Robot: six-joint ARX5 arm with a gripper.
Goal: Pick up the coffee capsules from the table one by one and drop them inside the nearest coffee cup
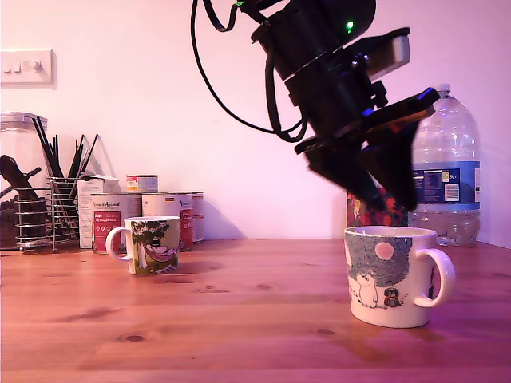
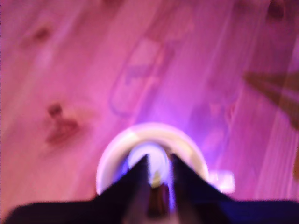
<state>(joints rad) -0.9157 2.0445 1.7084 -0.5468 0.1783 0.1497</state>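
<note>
Gripper [image 1: 391, 199]: directly above the coffee cup [image 1: 391, 275], tips just over its rim, on the exterior view's right.
Jaws: narrow gap; whether they pinch a capsule, cannot tell.
Cup mouth [image 2: 152, 156]: centred under the tips.

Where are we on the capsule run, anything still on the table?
Done: cannot tell; the big white cartoon-print mug's inside is blurred in the wrist view. In hand: the black gripper hangs just above that mug's rim; something small and pale shows between its fingertips in the wrist view, possibly a capsule. Left: no loose capsules show on the reddish-brown pine table.
</note>
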